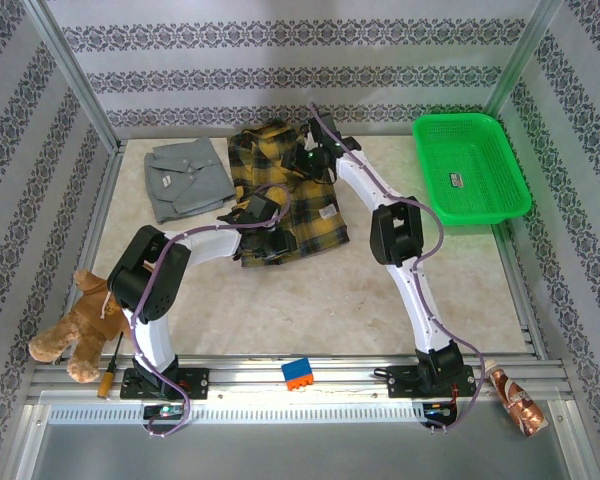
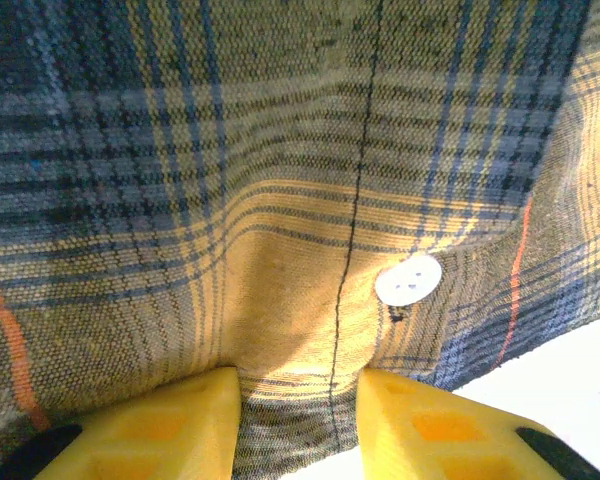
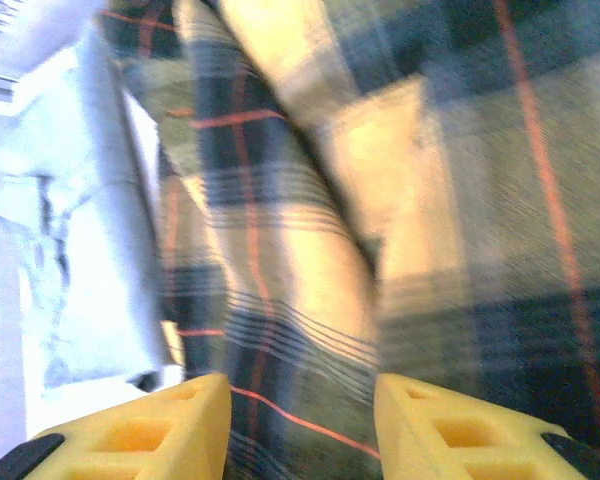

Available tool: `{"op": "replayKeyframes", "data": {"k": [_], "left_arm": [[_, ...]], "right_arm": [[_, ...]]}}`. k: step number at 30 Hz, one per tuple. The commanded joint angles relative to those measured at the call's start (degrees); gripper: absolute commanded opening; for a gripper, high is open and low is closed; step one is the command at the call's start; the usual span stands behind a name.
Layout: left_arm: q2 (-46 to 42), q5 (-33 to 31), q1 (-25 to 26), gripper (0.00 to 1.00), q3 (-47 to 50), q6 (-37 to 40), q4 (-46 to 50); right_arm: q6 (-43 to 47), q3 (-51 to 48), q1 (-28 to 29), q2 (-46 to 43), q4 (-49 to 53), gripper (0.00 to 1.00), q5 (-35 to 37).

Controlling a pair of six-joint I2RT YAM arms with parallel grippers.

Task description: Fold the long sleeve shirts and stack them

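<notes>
The yellow-and-black plaid shirt [image 1: 285,195] lies partly folded at the middle back of the table. The grey shirt [image 1: 185,178] lies folded just to its left. My left gripper [image 1: 268,238] is at the plaid shirt's near edge. In the left wrist view, the left gripper [image 2: 298,385] has a bunched fold of the plaid cloth [image 2: 280,250] filling the gap between its yellow fingers, beside a white button [image 2: 408,280]. My right gripper [image 1: 315,160] is over the plaid shirt's far part. The right wrist view is blurred; there the right gripper [image 3: 302,385] stands open above plaid cloth [image 3: 310,250].
A green basket [image 1: 470,165] stands at the back right. A brown plush toy [image 1: 75,325] hangs at the left front corner. A blue-and-orange block [image 1: 298,373] sits on the front rail, and a copper-coloured bottle [image 1: 515,398] lies at its right end.
</notes>
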State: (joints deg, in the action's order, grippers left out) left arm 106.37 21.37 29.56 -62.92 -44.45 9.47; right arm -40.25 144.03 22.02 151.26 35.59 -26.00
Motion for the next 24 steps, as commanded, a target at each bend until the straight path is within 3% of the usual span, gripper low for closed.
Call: {"op": "replayKeyframes", "data": {"k": [1,6,10,16,24], "left_arm": [[1.2,-0.1,-0.6,0.36,1.1,2.7,1.2],[0.6,0.0,-1.6,0.37,1.2,3.7,2.1],[1.5,0.4,-2.0,0.37,0.2,4.9,3.4],[2.4,0.1,-2.0,0.37,0.2,6.8,5.7],[0.9,-1.0,-1.9,0.36,1.4,8.6,7.9]], "right_arm": [[-0.7,1.2,0.3,-1.0,3.5,0.42,-1.9],[3.1,-23.1,-1.4,-18.7,-0.6,0.47,7.0],[8.6,-34.3,-1.8,-26.4,0.8,0.50,8.9],[11.6,-50.5,-1.6,-31.7,-2.0,0.48,9.2],[11.0,-62.2,-0.4,-32.8,-4.8,0.39,12.0]]}}
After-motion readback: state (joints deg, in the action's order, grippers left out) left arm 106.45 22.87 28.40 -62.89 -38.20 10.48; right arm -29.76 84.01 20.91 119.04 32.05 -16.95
